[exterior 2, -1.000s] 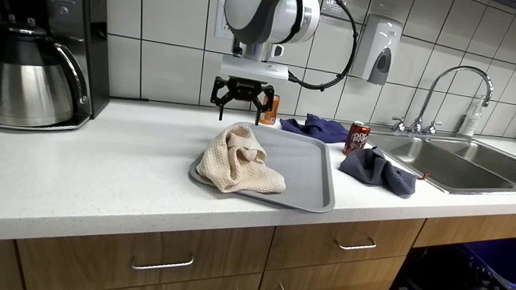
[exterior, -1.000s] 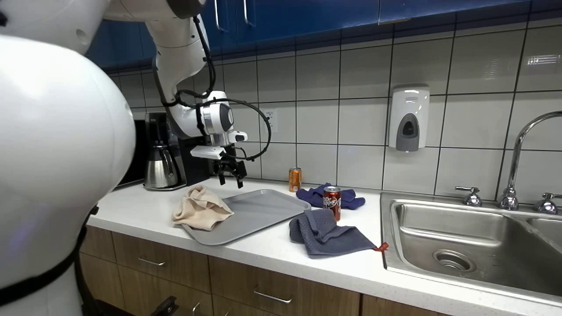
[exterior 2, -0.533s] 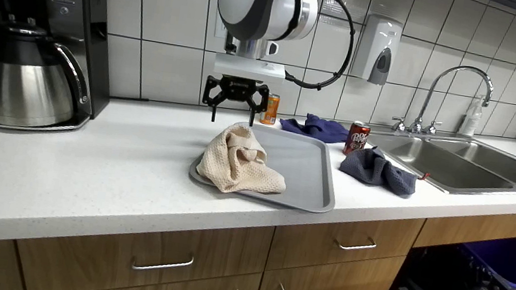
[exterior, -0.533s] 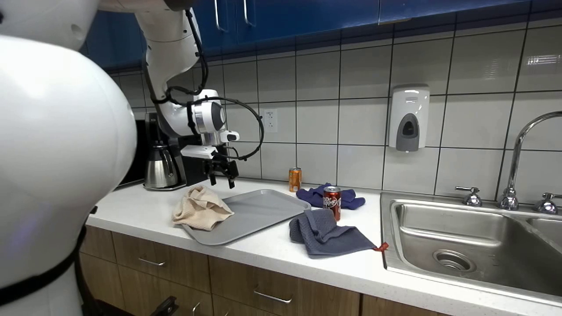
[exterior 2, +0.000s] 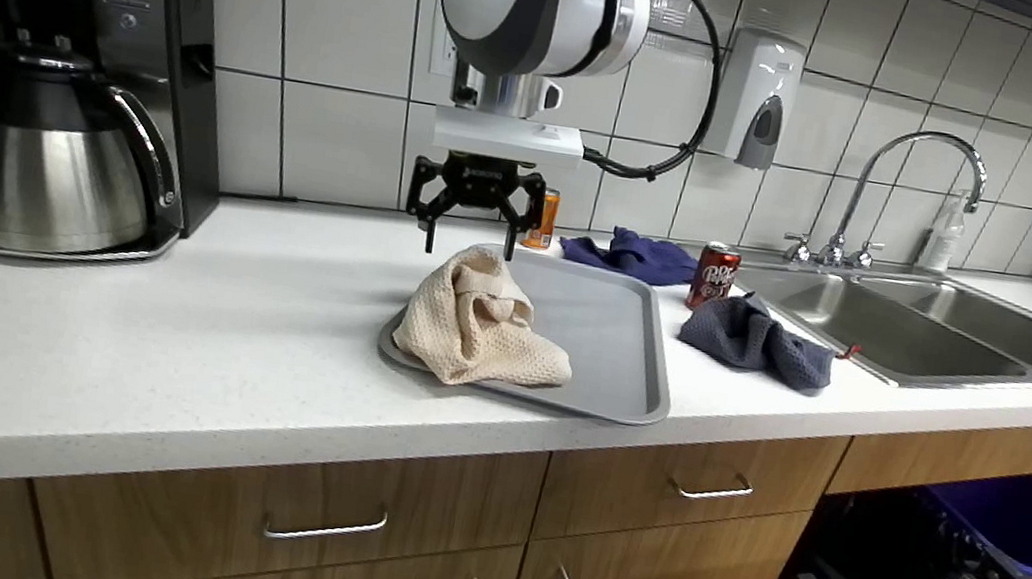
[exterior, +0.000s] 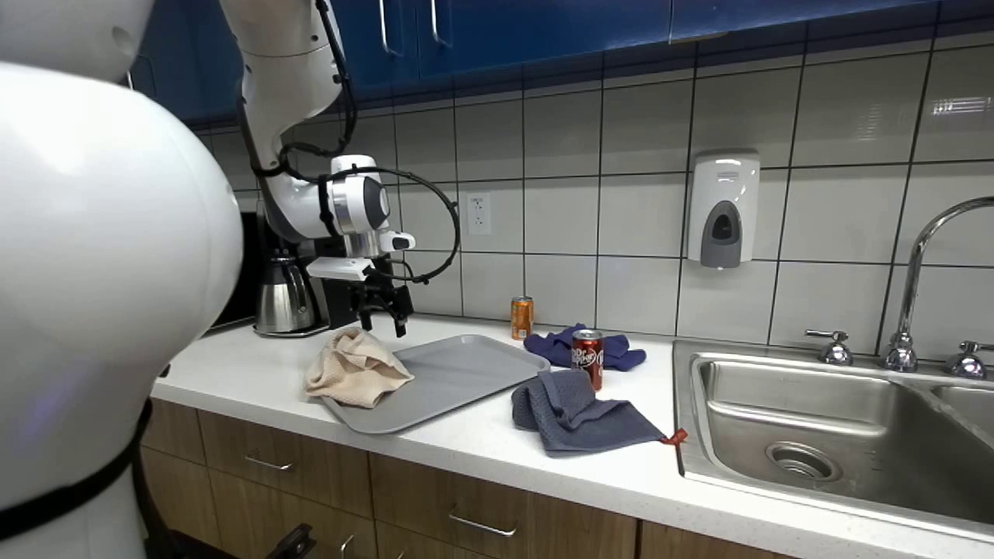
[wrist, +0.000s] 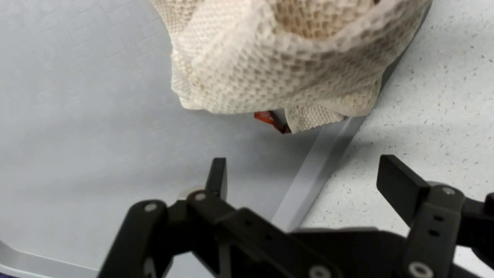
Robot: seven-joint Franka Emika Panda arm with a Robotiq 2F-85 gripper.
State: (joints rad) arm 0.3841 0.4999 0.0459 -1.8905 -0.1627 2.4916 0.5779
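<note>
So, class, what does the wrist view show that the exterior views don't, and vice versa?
Only the wrist view: a small red tag at the edge of the crumpled beige textured cloth. Only the exterior views: the red cylindrical metal can and the stainless-steel sink. Shared: that cloth, the flat grey tray and the open black hand.

Kitchen: sink (exterior: 862,446), coffee maker (exterior 2: 144,25)

Bright counter (exterior 2: 196,336), soft shadows on tray (wrist: 96,162), glare on wall tiles (exterior: 961,106)
</note>
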